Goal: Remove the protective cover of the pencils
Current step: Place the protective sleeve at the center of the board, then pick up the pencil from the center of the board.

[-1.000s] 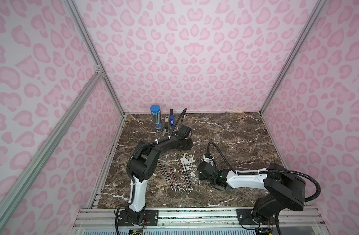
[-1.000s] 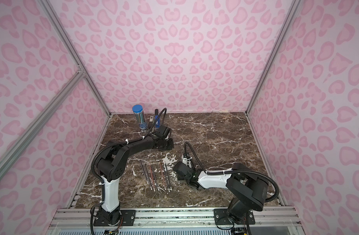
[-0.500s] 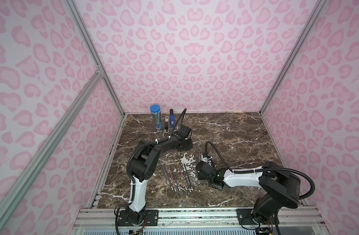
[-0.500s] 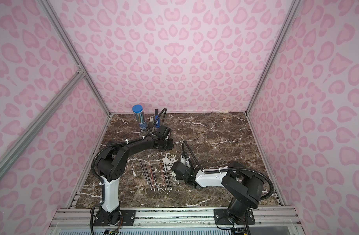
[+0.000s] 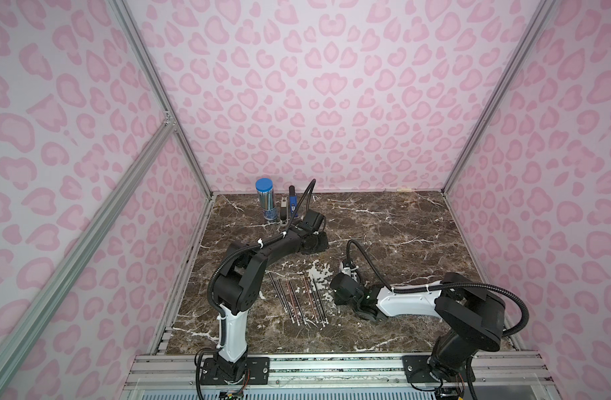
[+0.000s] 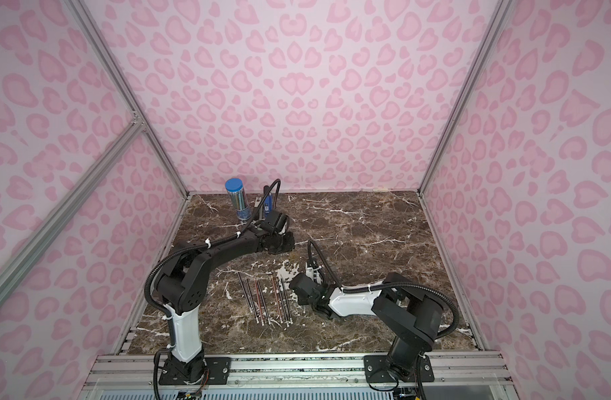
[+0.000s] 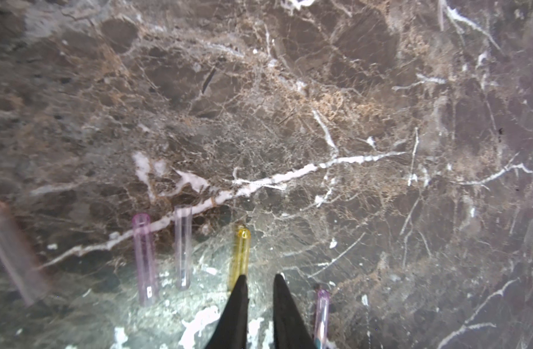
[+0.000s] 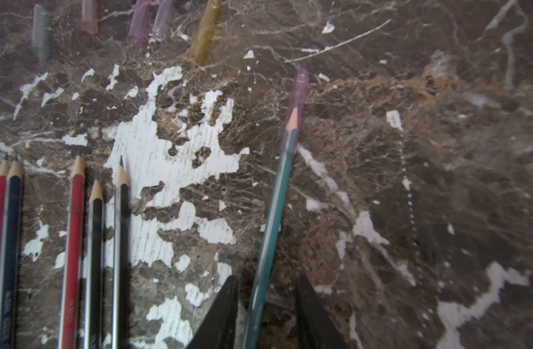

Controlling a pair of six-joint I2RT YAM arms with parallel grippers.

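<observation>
My right arm has slid a touch closer to the row of pencils [image 5: 295, 301] over the last second, elbow and all, while the left arm has risen a little. Right claw [image 8: 266, 278] on the wrist camera: fingers parted, a teal pencil [image 8: 274, 211] running up between them with bench showing on both sides of it, so that's open, not pinching at the tips. The shaft is blurred. That teal pencil wears a purple cap [image 8: 299, 90] over its point. Beside it lie five bare pencils, red, navy, red, black, black, flat on the brown marble bench [image 8: 410, 181], sharpened points facing the same way as the capped one. Beyond their points the loose caps [image 8: 138, 24] lie in a ragged line: grey, pink, purple, clear, yellow. Over to the left claw [image 7: 260, 275]: fingers a narrow slit apart, nothing between them, down close to the bench. The yellow cap [image 7: 240, 256] is right against one finger, touching or not I can't tell, and the capped end of the teal pencil sits just beside the other finger. In both top views the pencils [image 6: 262, 301] lie side by side between the two arms, toward the front of the bench. A blue-lidded tube [image 5: 266, 204] stands by the back wall, well apart from them.
</observation>
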